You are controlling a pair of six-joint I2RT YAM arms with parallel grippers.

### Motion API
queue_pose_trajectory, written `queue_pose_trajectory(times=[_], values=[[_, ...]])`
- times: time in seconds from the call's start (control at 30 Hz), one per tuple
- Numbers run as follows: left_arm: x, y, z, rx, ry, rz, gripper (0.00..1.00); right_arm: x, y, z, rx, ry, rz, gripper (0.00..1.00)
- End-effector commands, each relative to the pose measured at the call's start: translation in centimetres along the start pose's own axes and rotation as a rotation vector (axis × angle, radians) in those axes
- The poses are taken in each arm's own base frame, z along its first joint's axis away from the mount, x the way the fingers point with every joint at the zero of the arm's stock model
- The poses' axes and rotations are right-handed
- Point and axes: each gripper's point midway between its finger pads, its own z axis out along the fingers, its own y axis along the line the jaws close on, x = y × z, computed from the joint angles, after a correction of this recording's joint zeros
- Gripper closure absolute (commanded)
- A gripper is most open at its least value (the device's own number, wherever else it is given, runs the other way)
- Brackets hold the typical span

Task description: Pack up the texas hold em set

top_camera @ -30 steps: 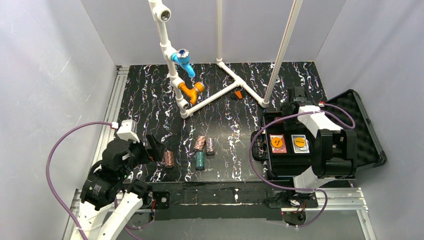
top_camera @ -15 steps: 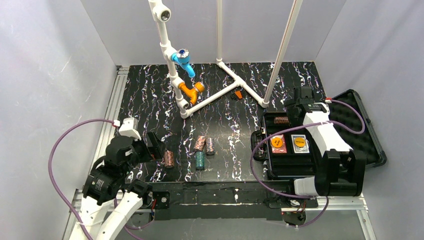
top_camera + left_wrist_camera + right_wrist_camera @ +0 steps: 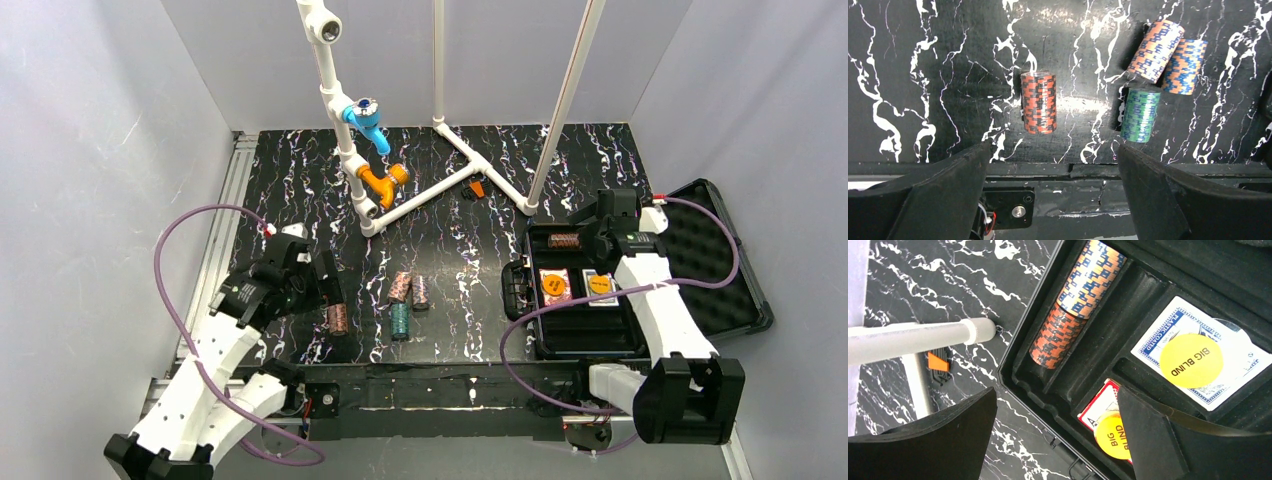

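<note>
A red-and-black chip roll [image 3: 337, 318] lies on the black marbled table [image 3: 300, 190]; it also shows in the left wrist view [image 3: 1038, 102]. My left gripper [image 3: 322, 282] is open and empty just left of it, jaws wide apart [image 3: 1053, 152]. Two orange-and-blue rolls [image 3: 400, 287] [image 3: 1155, 44] and a green roll [image 3: 400, 320] [image 3: 1140, 115] lie further right. The open black case [image 3: 590, 340] holds chip rolls in its far slot [image 3: 565, 240] [image 3: 1055, 335] and two card decks with yellow BIG BLIND buttons [image 3: 1191, 360] [image 3: 1113, 436]. My right gripper [image 3: 592, 228] [image 3: 1056, 396] hovers open and empty over the case's far left corner.
A white PVC pipe frame [image 3: 440, 190] with blue and orange fittings stands at the back centre. A small orange clip [image 3: 477, 187] [image 3: 938, 361] lies by a pipe. The case lid [image 3: 715, 260] lies open to the right. A metal rail [image 3: 460, 395] runs along the near edge.
The right arm has risen over the chip slot at the case's far end. The left arm has come down toward the red-and-black roll.
</note>
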Motion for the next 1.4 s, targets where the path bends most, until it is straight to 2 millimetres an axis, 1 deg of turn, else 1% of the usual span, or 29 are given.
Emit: queue_pose_trajectory(times=[0.0, 0.07, 0.17, 0.4, 0.57, 0.8, 0.9, 1.07, 1.2, 1.37], values=[[0.5, 0.9, 0.3, -0.068, 0.041, -0.034, 0.03, -0.8, 0.9, -1.3, -0.096, -0.028, -0.11, 0.02], [0.8, 0.9, 1.0, -0.089, 0.082, -0.032, 0.07, -0.7, 1.1, -1.6, -0.122, -0.024, -0.134, 0.02], [1.2, 0.9, 2.1, -0.12, 0.132, -0.036, 0.1, -0.3, 1.5, -2.0, -0.175, -0.014, -0.169, 0.02], [2.1, 1.2, 4.7, -0.181, 0.196, -0.048, 0.19, 0.8, 3.2, -3.1, -0.321, 0.018, -0.268, 0.02], [2.7, 2.2, 6.3, -0.264, 0.231, -0.051, 0.18, 1.2, 3.8, -3.6, -0.367, 0.027, -0.298, 0.02], [5.0, 2.2, 8.9, -0.271, 0.333, -0.046, 0.29, 1.7, 4.0, -3.8, -0.397, 0.036, -0.323, 0.02], [5.4, 1.9, 9.5, -0.256, 0.357, -0.045, 0.33, 2.0, 4.1, -3.8, -0.409, 0.043, -0.329, 0.02], [5.9, 1.9, 10.3, -0.274, 0.39, -0.05, 0.34, 2.3, 4.1, -4.0, -0.419, 0.058, -0.332, 0.02], [6.8, 2.0, 11.1, -0.273, 0.417, -0.059, 0.36, 2.6, 3.9, -4.0, -0.418, 0.067, -0.334, 0.02], [7.4, 1.9, 11.9, -0.257, 0.42, -0.06, 0.46, 2.9, 3.7, -4.0, -0.427, 0.073, -0.334, 0.02]])
